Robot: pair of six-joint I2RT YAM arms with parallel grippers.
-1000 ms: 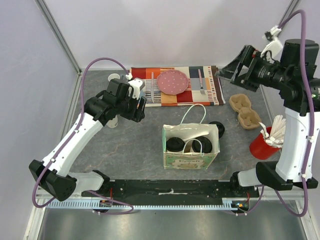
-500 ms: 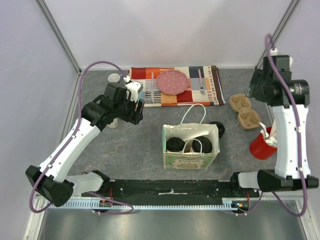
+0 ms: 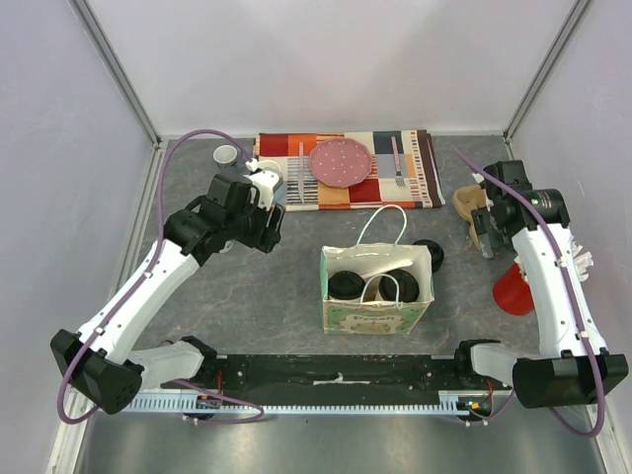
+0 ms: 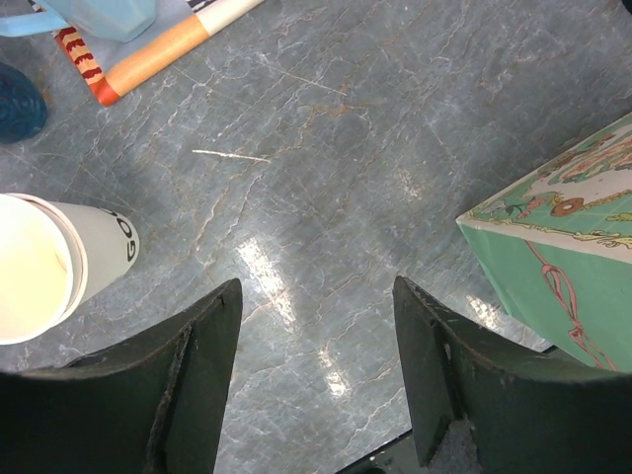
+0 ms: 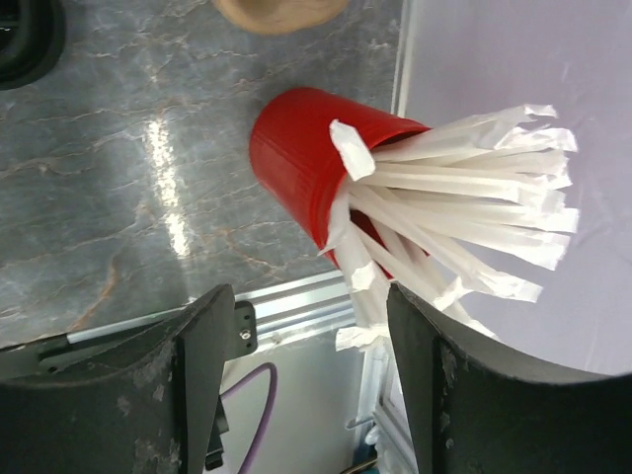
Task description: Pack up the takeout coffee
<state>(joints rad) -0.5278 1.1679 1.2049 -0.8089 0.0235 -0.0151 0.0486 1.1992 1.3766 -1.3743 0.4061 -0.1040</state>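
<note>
With the left end effector and right end effector both released, the red cup right of the bag could be toppled by a low sweep.

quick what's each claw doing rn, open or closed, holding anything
left claw: open, holding nothing
right claw: open, holding nothing

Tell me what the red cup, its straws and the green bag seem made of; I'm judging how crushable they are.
Red cup: smooth, slight sheen, probably plastic. Straws: white wrappers with crimped, torn ends, looks like paper. Green bag: matte print, sharp folded edge, likely paper.
</note>
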